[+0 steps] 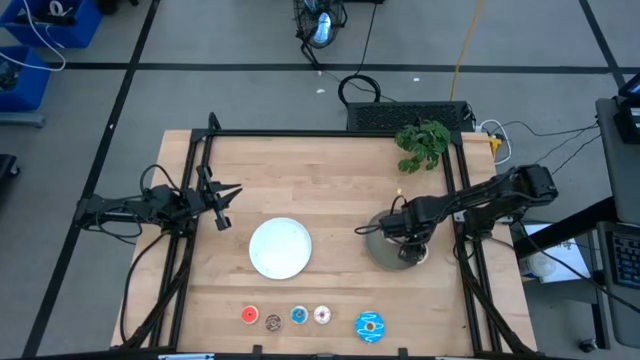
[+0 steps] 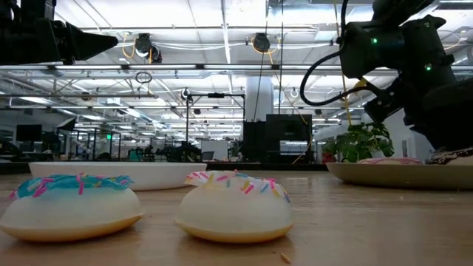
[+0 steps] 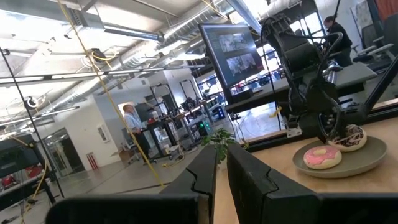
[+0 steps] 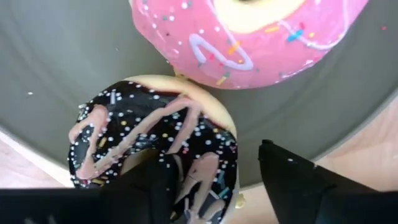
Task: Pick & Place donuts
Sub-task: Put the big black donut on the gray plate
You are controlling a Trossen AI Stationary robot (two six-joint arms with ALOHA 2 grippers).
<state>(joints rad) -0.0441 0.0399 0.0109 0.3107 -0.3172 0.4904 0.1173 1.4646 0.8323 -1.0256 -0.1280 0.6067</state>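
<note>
On the grey plate [image 1: 378, 256] at the table's right lie the pink donut [image 4: 249, 37] and the chocolate sprinkled donut [image 4: 155, 124], side by side; the pink one is flat, the chocolate one tilted at the rim. My right gripper [image 4: 211, 165] is open just above the chocolate donut, one finger over its middle and the other outside its rim. Along the near edge sit the red [image 1: 250, 315], brown [image 1: 273, 321], blue [image 1: 299, 316] and white-pink [image 1: 322, 316] tiny donuts and the blue sprinkled donut [image 1: 371, 325]. My left gripper [image 3: 221, 171] is shut and waits at the table's left. My right gripper comes at the chocolate donut from above, pointing down. One finger [image 4: 146, 193] covers the donut's hole and the other finger [image 4: 298, 186] stands clear of its outer edge [image 4: 233, 162]. I cannot tell whether the first finger touches it. The donut rests on the plate.
A white plate [image 1: 280, 247] lies at the table's middle. A potted plant [image 1: 422, 143] stands at the far right corner. Black frame rails [image 1: 190, 230] run along the table's left, far and right sides. People show in the room beyond.
</note>
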